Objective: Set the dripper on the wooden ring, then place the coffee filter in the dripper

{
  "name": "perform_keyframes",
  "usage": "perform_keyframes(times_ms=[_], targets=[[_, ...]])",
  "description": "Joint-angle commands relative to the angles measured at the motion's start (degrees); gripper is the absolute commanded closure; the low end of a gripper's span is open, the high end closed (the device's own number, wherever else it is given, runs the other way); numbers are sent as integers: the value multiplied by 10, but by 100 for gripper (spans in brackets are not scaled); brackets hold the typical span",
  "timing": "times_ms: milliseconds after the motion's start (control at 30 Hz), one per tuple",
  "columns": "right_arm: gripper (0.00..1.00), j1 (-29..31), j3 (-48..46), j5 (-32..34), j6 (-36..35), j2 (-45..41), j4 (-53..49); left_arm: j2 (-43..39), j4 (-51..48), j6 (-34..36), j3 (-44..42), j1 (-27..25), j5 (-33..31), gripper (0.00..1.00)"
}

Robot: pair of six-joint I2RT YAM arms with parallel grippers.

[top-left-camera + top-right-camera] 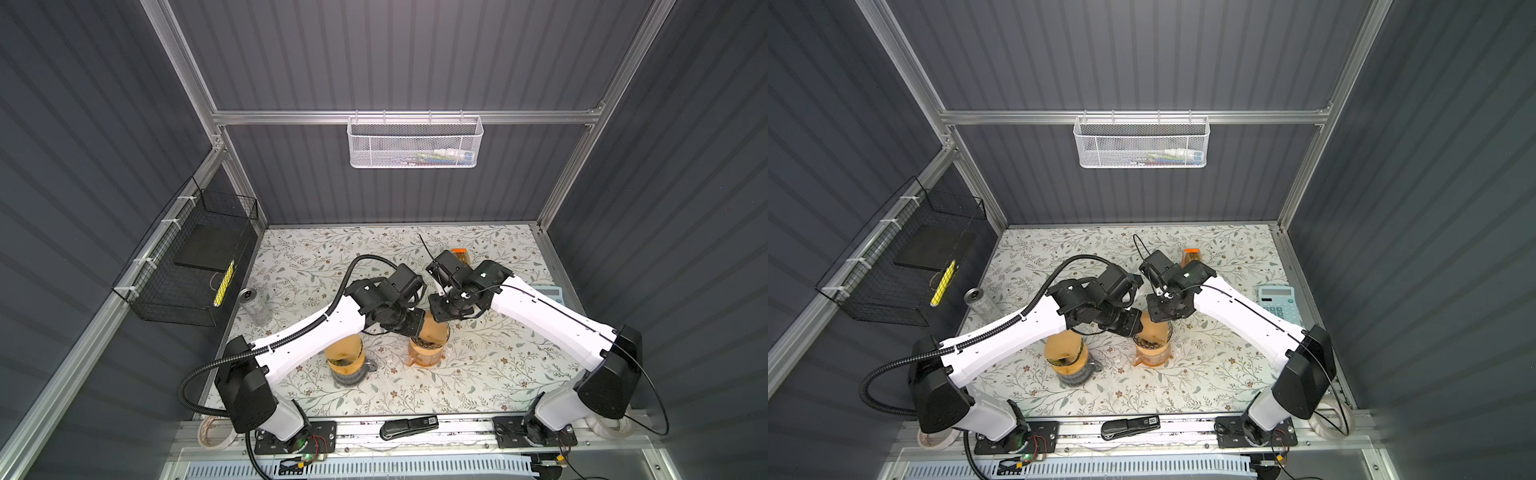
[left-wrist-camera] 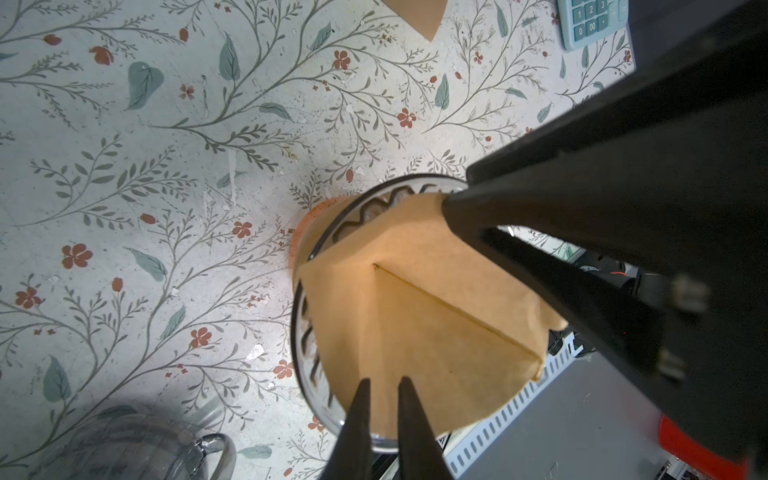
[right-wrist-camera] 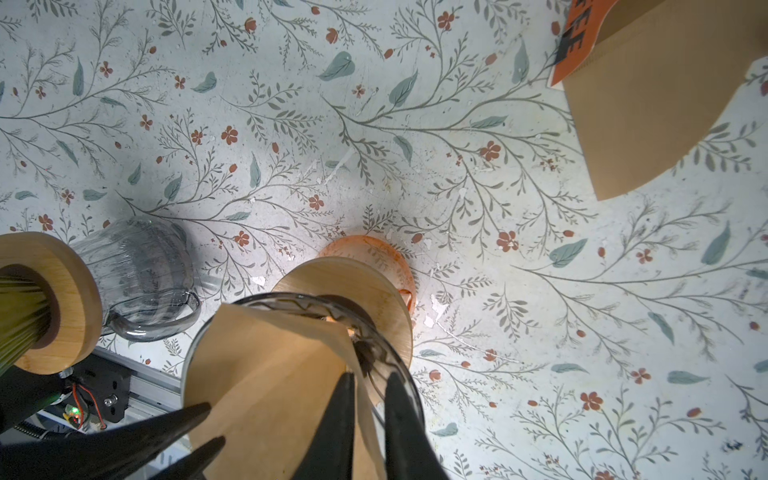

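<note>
Seating nearly done: coffee filter (image 2: 436, 324) stands in the dripper (image 2: 309, 365), release pending. Left jaws pinch its rim; right jaws narrow astride it, grip unclear.

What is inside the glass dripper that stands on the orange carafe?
A brown coffee filter is partly in the dripper, its upper edge above the rim. The paper hides the dripper's bottom.

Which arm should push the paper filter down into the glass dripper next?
Probably the left. The left tool grips the coffee filter by its edge above the dripper and can lower it. The right tool has its fingers slightly apart around the paper.
</note>
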Motion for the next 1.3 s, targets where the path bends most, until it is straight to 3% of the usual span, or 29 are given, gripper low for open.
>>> perform_keyframes(times_ms=[0,400,1267], targets=[[82,4,14,16,6,-18,-23,-21,-19,-7,13,-1,-10,85],[99,5,-9,12,5,-14,-13,-15,-16,-8,-3,0,-8,85],[100,8,-47,13,16,-17,16,-4,-35,-6,-9,-1,-30,86]])
